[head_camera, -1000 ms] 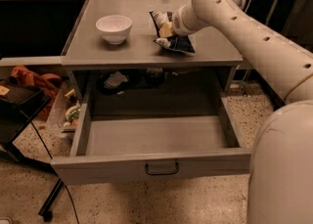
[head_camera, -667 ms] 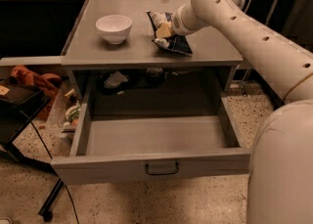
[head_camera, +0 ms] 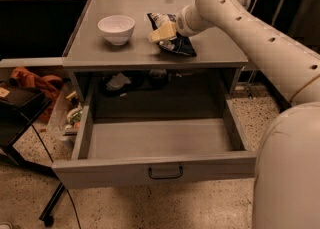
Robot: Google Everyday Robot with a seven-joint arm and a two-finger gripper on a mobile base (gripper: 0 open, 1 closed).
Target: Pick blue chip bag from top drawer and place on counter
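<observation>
The blue chip bag [head_camera: 178, 46] lies on the counter [head_camera: 215, 20], right of the middle and near its front edge. My gripper [head_camera: 161, 33] is over the bag's middle, at the tip of the arm reaching in from the upper right. The top drawer [head_camera: 100, 173] is pulled fully out below the counter, and its floor [head_camera: 160, 140] is bare. Its black bar handle [head_camera: 165, 173] is at the centre of the front panel.
A white bowl [head_camera: 116, 27] stands on the counter left of the bag. Dark items [head_camera: 118, 81] sit in the cabinet behind the drawer. A black stand [head_camera: 17, 113], an orange cloth [head_camera: 35, 80] and floor clutter [head_camera: 72, 115] are on the left. My arm fills the right side.
My gripper has opened wider over the bag. The bag stays on the counter and the drawer has not moved.
</observation>
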